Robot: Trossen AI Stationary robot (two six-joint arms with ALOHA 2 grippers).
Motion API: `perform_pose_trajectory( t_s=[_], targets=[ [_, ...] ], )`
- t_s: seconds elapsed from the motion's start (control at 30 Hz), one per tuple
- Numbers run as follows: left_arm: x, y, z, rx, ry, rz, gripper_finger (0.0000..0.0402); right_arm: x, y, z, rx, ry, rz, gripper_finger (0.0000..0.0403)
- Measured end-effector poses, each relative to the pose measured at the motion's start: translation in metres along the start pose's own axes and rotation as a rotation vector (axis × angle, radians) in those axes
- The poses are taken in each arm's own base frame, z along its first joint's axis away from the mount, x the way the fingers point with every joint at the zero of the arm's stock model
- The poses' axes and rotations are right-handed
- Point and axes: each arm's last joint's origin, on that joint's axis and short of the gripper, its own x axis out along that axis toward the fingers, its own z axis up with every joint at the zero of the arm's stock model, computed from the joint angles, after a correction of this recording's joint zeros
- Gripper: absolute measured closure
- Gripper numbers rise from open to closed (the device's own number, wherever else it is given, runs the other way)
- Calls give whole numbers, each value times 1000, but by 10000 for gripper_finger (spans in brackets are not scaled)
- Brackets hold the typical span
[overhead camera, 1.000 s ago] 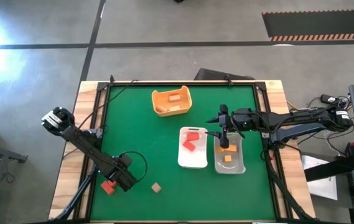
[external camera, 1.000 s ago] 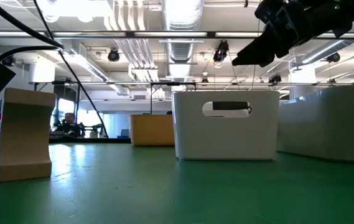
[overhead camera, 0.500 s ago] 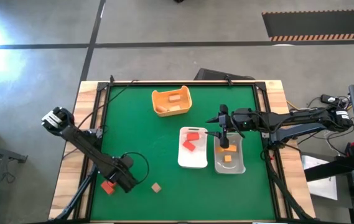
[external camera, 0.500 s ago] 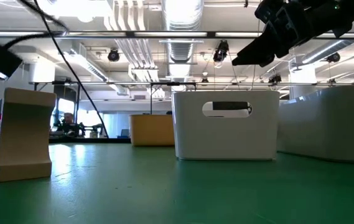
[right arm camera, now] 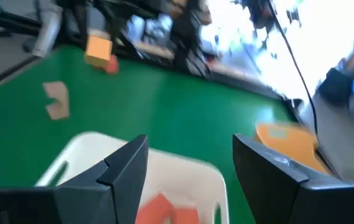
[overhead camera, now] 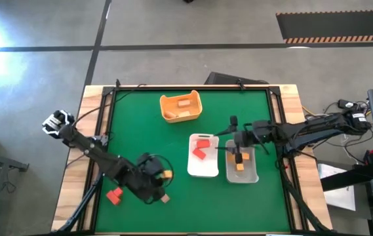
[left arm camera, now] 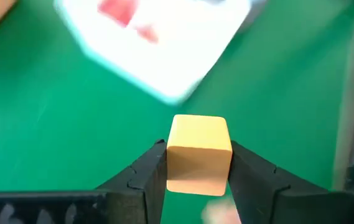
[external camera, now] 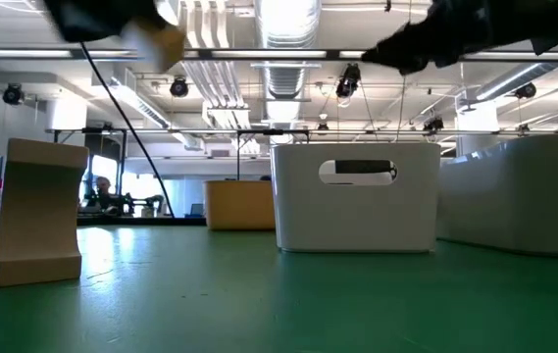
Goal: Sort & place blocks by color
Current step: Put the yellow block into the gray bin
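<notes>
Block in my left claw [left arm camera: 198,177]: an orange cube [left arm camera: 199,152], clamped between my two dark fingers, lifted clear of the green bench [overhead camera: 134,124].
Where it is: near the bench's front left, well apart from the trays; a tan block [overhead camera: 164,197] lies just beside me and a red block [overhead camera: 114,195] sits at the left edge.
How it looks: smooth, pale orange faces, square edges, sitting straight between the pads.
Risk, slip: I judge the grip holds only its lower sides, so a quick swing could tip it out.
Risk, wrong tray: the white tray [overhead camera: 191,167] holds red pieces and the clear tray [overhead camera: 250,176] orange ones; they stand side by side, so a short drop lands among the reds.
Risk, collision: my right claw [overhead camera: 238,157] hangs fingers apart and empty over the clear tray, in my path.
Elsewhere: the yellow-orange tub [overhead camera: 170,115] at the back holds tan pieces.
</notes>
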Motion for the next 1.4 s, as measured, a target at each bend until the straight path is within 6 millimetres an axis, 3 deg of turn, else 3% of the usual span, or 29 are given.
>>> perform_pose_trajectory(
  t_s=[0.33, 0.6, 0.8, 1.13, 1.4],
  targets=[
    [10, -2, 70, 176, -380, -255, 269, -3, 31, 16, -260, -223, 58, 184],
    [12, 8, 102, 131, -522, -324, 268, -1, 50, 27, -516, -318, -34, 184],
    [14, 13, 107, 76, -531, -339, 268, 11, 55, 34, -749, -341, -86, 184],
    [19, 14, 103, 69, -539, -352, 268, 49, 56, 53, -870, -201, -239, 184],
    [28, 19, 95, 37, -546, -362, 268, 61, 59, 55, -919, -187, -236, 184]
  ],
)
